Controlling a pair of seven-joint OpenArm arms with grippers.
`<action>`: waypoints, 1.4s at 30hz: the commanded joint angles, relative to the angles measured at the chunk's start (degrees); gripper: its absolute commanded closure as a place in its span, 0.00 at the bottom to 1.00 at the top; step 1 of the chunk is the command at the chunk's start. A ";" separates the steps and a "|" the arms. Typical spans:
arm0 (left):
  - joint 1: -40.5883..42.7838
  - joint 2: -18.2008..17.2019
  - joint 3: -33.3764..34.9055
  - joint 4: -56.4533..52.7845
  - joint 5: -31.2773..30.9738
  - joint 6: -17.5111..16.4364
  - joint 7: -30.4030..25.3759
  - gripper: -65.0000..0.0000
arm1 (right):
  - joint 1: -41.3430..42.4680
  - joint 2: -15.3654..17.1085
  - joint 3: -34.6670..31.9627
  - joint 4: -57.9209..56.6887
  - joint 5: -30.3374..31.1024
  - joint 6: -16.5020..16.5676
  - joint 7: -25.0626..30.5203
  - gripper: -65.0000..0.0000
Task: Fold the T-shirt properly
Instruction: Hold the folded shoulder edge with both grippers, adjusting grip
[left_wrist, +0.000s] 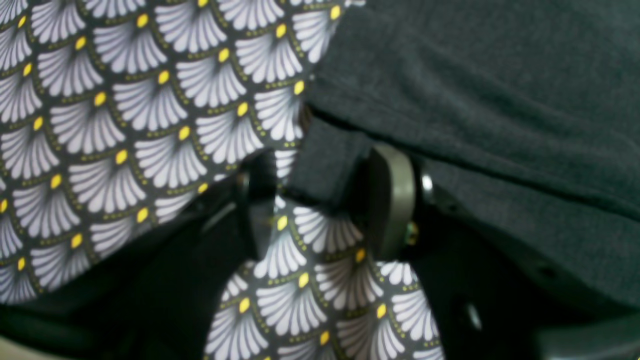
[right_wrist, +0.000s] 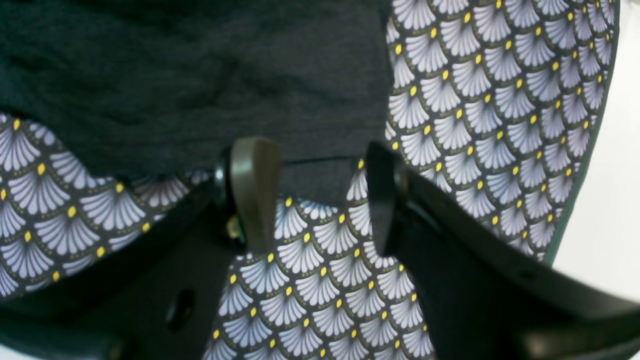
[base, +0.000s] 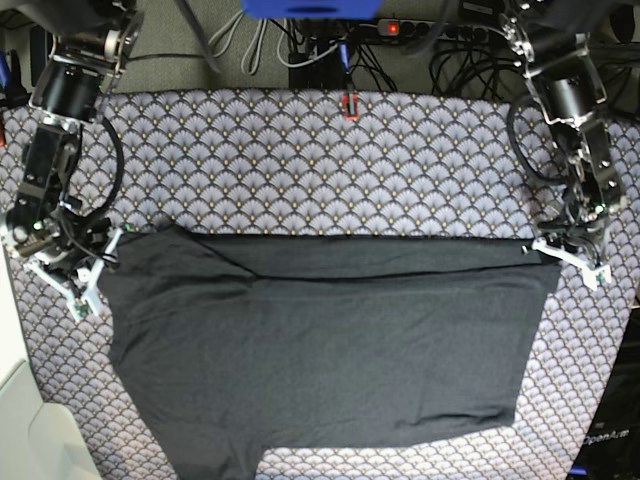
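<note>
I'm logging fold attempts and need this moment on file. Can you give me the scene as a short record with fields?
garment: T-shirt, dark, spread flat, far edge folded over
surface: scallop-print cloth
left claw: at the shirt's corner, fabric edge between its fingers, jaws part open
right claw: at the shirt's opposite corner, hem edge between open fingers
fold stage: one lengthwise fold along the far edge; the rest is unfolded

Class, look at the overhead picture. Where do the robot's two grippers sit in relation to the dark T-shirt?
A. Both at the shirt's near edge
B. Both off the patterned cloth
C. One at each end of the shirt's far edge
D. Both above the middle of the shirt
C: in the overhead view the right gripper and the left gripper sit at opposite ends of the far edge of the T-shirt.
</note>
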 joint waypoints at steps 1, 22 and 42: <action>-1.04 -1.00 -0.20 0.77 -0.18 -0.43 -1.31 0.62 | 1.11 0.88 0.32 1.16 0.23 -0.05 0.91 0.54; -0.78 -1.00 0.06 -3.72 -0.18 -0.61 -4.74 0.99 | -2.32 1.40 0.32 1.25 0.32 -0.05 1.35 0.53; 0.01 -1.00 0.06 -3.63 -0.26 -0.61 -4.65 0.99 | 1.82 2.99 2.34 -8.43 0.32 -0.05 4.78 0.49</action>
